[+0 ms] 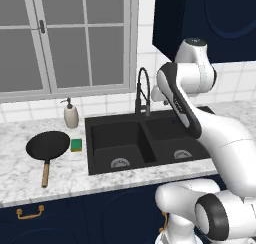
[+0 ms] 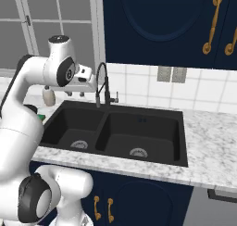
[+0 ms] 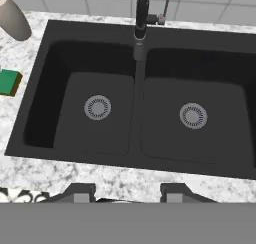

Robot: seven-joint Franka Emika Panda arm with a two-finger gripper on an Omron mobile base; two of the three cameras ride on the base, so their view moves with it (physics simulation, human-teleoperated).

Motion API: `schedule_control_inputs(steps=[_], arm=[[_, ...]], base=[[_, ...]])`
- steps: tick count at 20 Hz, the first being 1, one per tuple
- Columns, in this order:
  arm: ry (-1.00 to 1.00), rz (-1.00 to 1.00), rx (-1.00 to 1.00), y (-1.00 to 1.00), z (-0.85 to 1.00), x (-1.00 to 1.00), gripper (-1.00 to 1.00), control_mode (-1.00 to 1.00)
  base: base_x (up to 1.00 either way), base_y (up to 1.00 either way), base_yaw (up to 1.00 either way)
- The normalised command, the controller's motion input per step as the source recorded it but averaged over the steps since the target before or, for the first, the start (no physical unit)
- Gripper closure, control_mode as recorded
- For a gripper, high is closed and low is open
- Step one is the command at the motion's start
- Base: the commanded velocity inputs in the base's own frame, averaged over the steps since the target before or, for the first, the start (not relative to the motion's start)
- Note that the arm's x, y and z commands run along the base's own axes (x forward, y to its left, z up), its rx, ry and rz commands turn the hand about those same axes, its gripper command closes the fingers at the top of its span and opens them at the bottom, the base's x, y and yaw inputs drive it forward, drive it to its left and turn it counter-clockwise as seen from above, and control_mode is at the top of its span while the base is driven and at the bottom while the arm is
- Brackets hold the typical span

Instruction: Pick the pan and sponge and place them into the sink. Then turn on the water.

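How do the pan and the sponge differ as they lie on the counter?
The pan is round, black and wide, with a long wooden handle; the sponge is a small green-topped block with no handle. The pan lies farther from the sink, the sponge between them. Both rest on the marble counter, not yet in the sink.

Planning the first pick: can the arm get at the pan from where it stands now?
Probably yes. The pan lies open on the counter left of the sink, with nothing over it; only the sponge sits beside it. The end effector, above the sink, must swing left.
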Motion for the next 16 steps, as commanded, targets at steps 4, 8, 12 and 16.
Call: schedule_control_inputs(steps=[4,8,12,16], arm=[[0.01,0.00,-0.02,0.61,-0.31,-0.07,-1.00,-1.00],[0.09,0.00,-0.04,1.00,-0.35,0.00,-1.00,-1.00],[0.10,0.00,-0.01,1.00,-0.41,0.02,-1.00,-1.00],[0.10,0.00,0.00,1.00,-0.43,0.13,-1.00,-1.00]], base=[[0.00,0.00,0.00],[0.00,0.00,0.00],[0.00,0.00,0.00],[0.00,0.00,0.00]])
